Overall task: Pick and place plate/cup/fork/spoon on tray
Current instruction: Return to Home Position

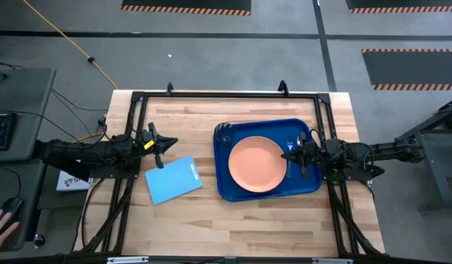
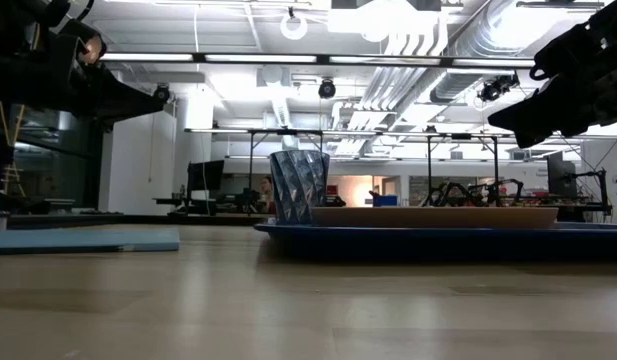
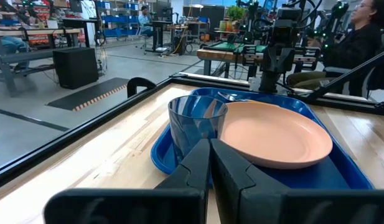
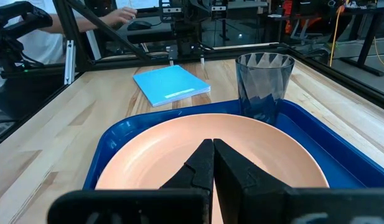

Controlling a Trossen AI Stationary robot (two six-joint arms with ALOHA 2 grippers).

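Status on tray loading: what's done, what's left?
Done: plate, cup and fork sit on the tray.
In hand: nothing visible. The right pincer hovers shut over the tray's right side, and the left pincer waits shut near the light-blue sheet.
Unsure: spoon, which I can't clearly locate.

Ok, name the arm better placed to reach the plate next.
Right. The right end effector hangs over the tray at its right edge, next to the plate. The left end effector is off the tray, by the light-blue sheet.
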